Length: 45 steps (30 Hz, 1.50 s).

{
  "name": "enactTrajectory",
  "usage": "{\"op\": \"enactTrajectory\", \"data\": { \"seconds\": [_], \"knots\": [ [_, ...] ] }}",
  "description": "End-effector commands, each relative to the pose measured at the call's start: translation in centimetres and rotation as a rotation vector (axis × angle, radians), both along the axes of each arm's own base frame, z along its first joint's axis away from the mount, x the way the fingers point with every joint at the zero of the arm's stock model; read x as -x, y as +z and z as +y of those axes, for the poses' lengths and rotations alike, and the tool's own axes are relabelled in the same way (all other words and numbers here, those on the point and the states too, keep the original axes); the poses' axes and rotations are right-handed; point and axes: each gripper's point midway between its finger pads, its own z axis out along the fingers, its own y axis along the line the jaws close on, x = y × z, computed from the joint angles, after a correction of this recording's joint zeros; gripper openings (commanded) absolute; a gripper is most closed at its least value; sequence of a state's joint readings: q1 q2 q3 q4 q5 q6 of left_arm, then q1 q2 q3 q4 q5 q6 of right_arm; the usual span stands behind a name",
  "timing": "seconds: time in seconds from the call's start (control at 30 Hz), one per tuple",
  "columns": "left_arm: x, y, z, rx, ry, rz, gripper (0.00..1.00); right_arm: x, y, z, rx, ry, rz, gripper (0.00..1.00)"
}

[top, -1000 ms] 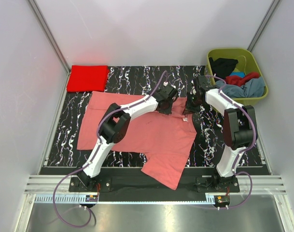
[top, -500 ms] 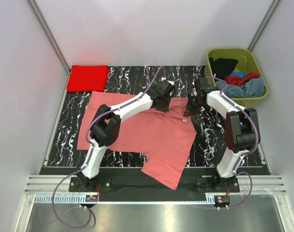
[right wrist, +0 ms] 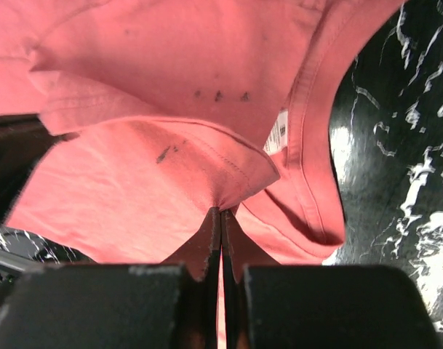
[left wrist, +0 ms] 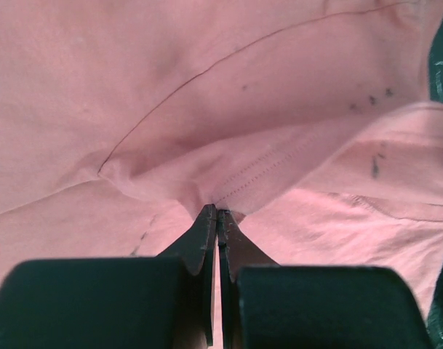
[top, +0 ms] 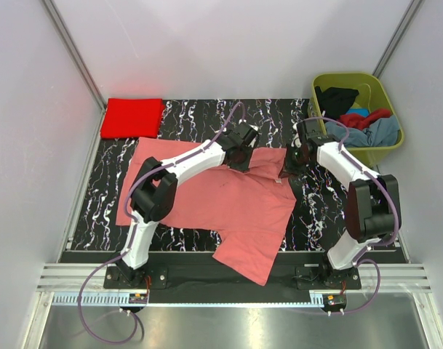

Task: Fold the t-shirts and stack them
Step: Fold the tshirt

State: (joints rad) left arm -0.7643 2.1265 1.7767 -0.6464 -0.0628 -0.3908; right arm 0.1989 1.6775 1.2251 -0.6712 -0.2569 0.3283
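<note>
A salmon pink t-shirt (top: 228, 196) lies spread over the middle of the black marbled table. My left gripper (top: 241, 158) is shut on a pinch of its cloth near the far edge; in the left wrist view the fingertips (left wrist: 217, 213) clamp a hemmed fold. Just to the right, my right gripper (top: 287, 165) is shut on the shirt beside the collar; its fingertips (right wrist: 221, 211) grip a fold near the white neck label (right wrist: 276, 135). A bright red t-shirt (top: 132, 117) lies folded at the far left corner.
An olive-green tub (top: 377, 87) stands at the far right with black, dark red and grey-blue shirts (top: 366, 128) heaped in it. White walls enclose the table on three sides. A metal rail (top: 228, 276) runs along the near edge by the arm bases.
The left gripper has finished closing on the pink cloth and shifted slightly left and back. The right gripper stayed shut and rose a little.
</note>
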Motion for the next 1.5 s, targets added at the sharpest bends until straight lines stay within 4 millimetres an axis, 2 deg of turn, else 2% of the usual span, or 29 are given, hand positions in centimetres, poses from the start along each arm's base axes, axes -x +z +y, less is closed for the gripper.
{"op": "enactTrajectory", "data": {
  "seconds": [0.0,0.2,0.47,0.67,0.8,0.9,1.03,1.27,1.47],
  "knots": [
    [-0.4,3.4,0.4,0.046,-0.012,-0.061,0.00,1.6,1.0,0.6,-0.030,0.027,-0.001,0.00],
    [-0.3,3.1,0.6,0.038,-0.018,-0.058,0.00,3.6,0.5,1.1,-0.049,0.021,0.033,0.00],
    [-0.2,3.1,0.8,0.046,-0.018,-0.048,0.00,4.0,-0.8,0.9,-0.031,0.012,0.049,0.00],
    [-1.2,2.8,1.1,0.059,-0.013,-0.032,0.00,1.9,-2.1,-0.2,0.059,0.003,0.045,0.00],
    [-2.7,2.6,1.1,0.068,0.007,-0.033,0.00,-0.4,-2.2,-0.3,0.096,0.008,0.029,0.00],
    [-3.3,2.6,0.4,0.101,0.000,-0.019,0.00,-1.9,-2.3,-0.6,0.124,0.014,0.015,0.00],
    [-4.3,2.1,0.3,0.121,0.006,-0.003,0.01,-3.0,-3.1,-0.9,0.152,0.022,0.033,0.00],
    [-4.9,0.2,0.2,0.139,0.006,0.056,0.04,-4.5,-3.9,-1.3,0.159,0.006,0.045,0.00],
    [-5.9,0.2,0.4,0.148,0.017,0.052,0.04,-6.0,-4.2,-1.7,0.175,0.001,0.039,0.00]
  ]
}}
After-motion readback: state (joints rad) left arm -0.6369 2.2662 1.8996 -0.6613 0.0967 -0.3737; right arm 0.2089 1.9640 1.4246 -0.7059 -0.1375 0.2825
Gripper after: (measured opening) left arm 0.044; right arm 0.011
